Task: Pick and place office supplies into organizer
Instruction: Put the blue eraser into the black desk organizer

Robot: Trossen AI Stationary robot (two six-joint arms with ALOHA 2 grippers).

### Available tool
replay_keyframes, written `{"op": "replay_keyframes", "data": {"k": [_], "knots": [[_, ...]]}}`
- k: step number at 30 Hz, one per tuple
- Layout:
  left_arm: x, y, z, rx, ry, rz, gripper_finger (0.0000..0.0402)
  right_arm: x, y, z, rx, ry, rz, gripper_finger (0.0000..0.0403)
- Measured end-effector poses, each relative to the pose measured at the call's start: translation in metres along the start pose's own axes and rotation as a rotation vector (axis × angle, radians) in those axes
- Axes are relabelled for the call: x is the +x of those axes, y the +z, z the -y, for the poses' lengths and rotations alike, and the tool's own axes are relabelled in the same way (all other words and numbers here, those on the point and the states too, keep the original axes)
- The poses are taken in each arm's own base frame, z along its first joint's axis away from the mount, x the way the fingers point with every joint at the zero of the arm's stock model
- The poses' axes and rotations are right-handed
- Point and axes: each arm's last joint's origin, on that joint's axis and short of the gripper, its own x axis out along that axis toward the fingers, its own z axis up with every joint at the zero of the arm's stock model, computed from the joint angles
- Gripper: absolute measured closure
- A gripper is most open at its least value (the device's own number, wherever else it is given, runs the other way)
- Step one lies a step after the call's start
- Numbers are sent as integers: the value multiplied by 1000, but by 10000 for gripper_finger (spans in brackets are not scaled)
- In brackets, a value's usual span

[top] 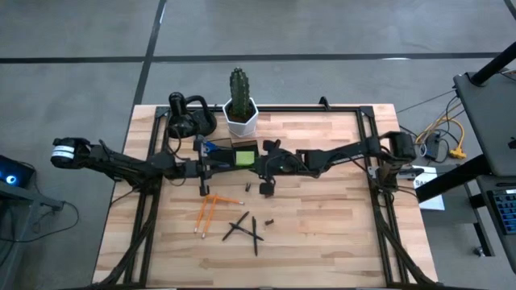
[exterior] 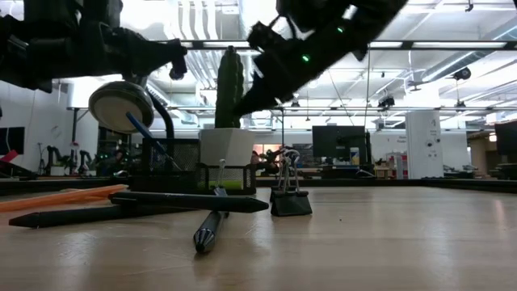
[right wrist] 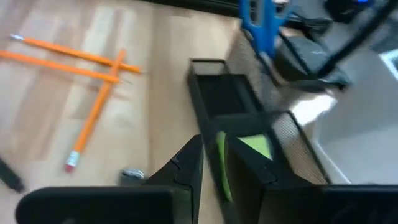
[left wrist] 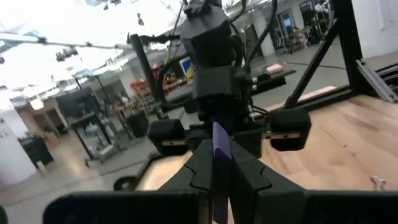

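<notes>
The dark organizer (top: 232,153) stands on the table in front of the white cactus pot (top: 240,114), with the blue-handled scissors (top: 211,147) standing in it. My right gripper (top: 260,165) hovers at its right side, nearly shut above the lime-green sticky-note pad (right wrist: 222,167). My left gripper (top: 203,167) is at the organizer's left side, shut on a thin purple piece (left wrist: 220,163). Orange pencils (top: 205,211), black pens (top: 246,228) and small dark bits (top: 264,187) lie on the table nearer the front. My left gripper pinches the thin purple piece (left wrist: 221,146) between its two fingers; it stands edge-on in the gap, and its upper end sticks out past the fingertips. My right gripper does not hold the green pad; its two fingers are above it, slanting down over the organizer's compartment (right wrist: 227,99). Part of the pad is hidden by the fingers.
A black looped gadget (top: 189,117) sits at the far left beside the cactus pot. A binder clip (exterior: 291,200) stands on the table near the pens (exterior: 186,202). The black frame rails (top: 379,201) run along both table sides. Bare wood lies at the front right.
</notes>
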Motion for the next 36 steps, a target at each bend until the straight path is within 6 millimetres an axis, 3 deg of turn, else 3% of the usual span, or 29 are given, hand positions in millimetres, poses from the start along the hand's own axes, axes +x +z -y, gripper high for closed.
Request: {"op": "replay_keyframes", "data": {"k": [15, 36], "knots": [[2, -6, -3, -62, 148, -140, 396, -56, -52, 7, -55, -159, 381, 355], [19, -2, 17, -100, 260, -426, 394, -58, -56, 8, -65, -160, 371, 355]]}}
